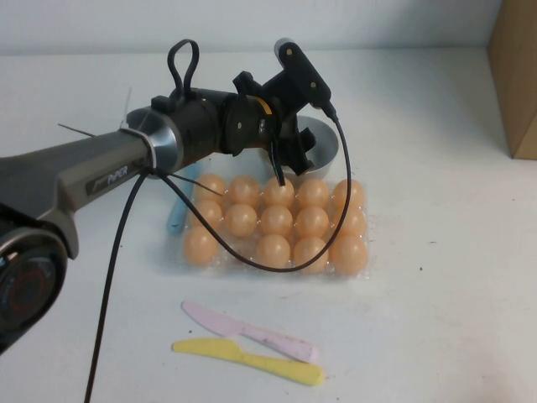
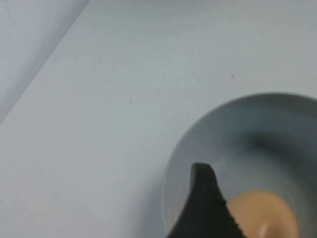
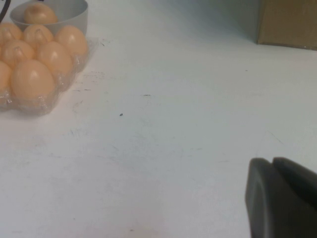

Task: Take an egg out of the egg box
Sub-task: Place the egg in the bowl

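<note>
Now the egg lies in the grey bowl just beyond the egg box, my left tool released above it. It looks light, glossy and fragile, best cradled gently around its middle. My right tool hangs low over bare worktop far right; its jaws are shut on nothing.

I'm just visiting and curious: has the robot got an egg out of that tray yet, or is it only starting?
Mostly done: one peach-orange egg already lies in the round grey bowl, out of the clear plastic egg tray. In hand: the left gripper hovers over the bowl. Left: pulling that arm back. The right gripper sits parked aside, jaws together.
</note>
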You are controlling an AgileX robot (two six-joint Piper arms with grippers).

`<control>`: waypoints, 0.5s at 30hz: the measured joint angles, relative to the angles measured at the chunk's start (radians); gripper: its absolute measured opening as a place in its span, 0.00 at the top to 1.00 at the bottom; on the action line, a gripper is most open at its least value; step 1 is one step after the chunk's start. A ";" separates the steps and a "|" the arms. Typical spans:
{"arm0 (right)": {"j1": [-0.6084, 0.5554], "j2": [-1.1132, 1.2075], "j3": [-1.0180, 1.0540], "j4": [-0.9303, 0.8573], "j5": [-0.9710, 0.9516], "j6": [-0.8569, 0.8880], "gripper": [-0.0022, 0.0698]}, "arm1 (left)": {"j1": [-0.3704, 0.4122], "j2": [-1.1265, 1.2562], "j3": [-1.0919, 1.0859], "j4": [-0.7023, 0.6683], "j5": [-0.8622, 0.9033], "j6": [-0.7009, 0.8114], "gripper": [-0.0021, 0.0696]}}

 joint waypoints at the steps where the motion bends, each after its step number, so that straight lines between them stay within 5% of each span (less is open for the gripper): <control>1: 0.000 0.000 0.000 0.000 0.000 0.000 0.99 | 0.000 0.000 0.000 0.000 -0.002 0.000 0.37; 10: 0.000 0.000 0.000 0.000 0.000 0.000 0.99 | 0.000 -0.035 0.005 0.112 0.052 -0.043 0.40; 15: 0.000 0.000 0.000 0.000 0.000 0.000 0.99 | 0.003 -0.163 0.116 0.189 0.056 -0.176 0.66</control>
